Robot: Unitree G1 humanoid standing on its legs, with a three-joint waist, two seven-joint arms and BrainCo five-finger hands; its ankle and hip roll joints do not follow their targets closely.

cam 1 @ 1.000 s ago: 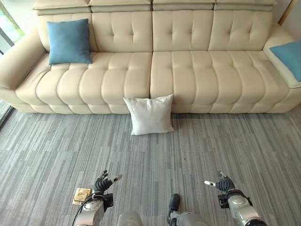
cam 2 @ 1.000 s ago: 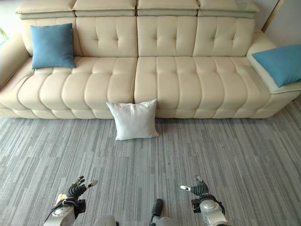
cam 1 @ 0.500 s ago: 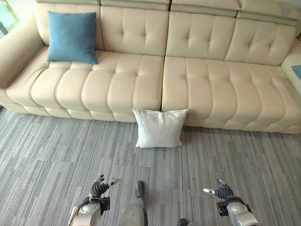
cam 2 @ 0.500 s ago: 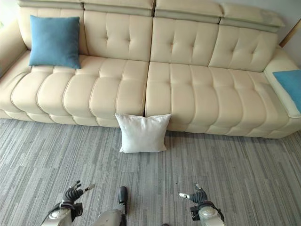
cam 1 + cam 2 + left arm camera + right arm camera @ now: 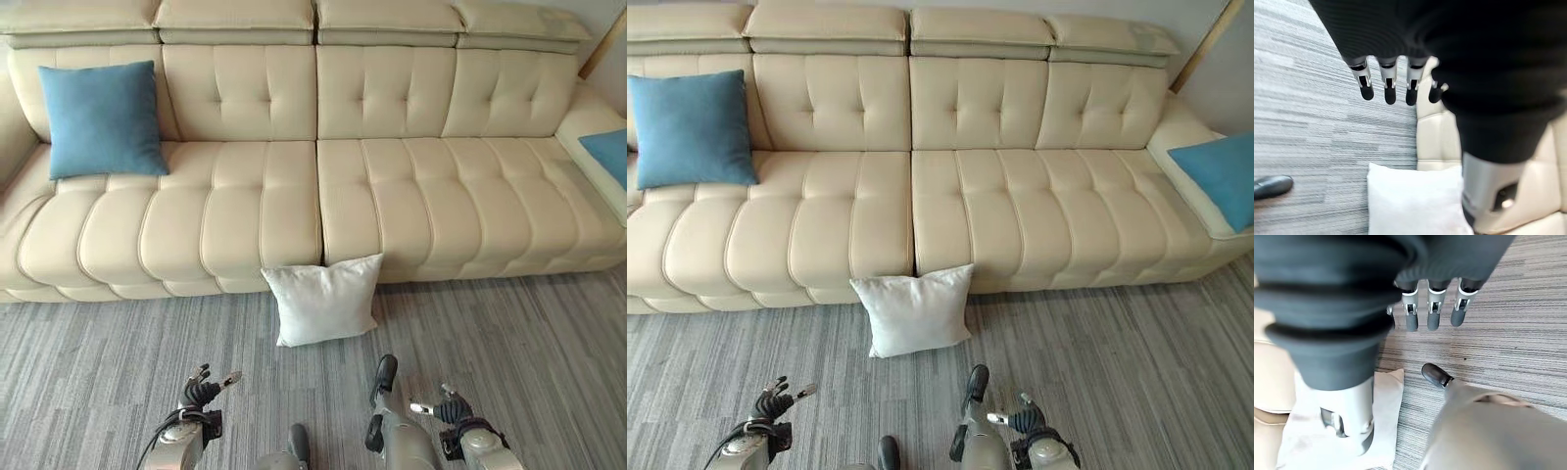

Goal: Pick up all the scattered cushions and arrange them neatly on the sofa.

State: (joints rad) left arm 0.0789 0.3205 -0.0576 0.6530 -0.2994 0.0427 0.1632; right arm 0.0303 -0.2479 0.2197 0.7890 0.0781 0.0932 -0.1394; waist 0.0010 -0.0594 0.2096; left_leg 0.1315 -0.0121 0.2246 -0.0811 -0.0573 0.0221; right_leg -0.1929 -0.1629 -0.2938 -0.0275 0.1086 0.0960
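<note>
White cushion (image 5: 322, 301) against sofa (image 5: 392, 206) front edge

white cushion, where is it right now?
In the left eye view the white cushion stands on the grey carpet, leaning against the front of the beige sofa below the gap between its two middle seats, ahead of both hands.

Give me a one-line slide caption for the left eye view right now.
White square cushion on grey carpet leaning against the cream tufted leather sofa, blue cushion on the seat, both hands low and empty.

Grey striped carpet (image 5: 88, 362); wood trim (image 5: 1200, 44) far right.
</note>
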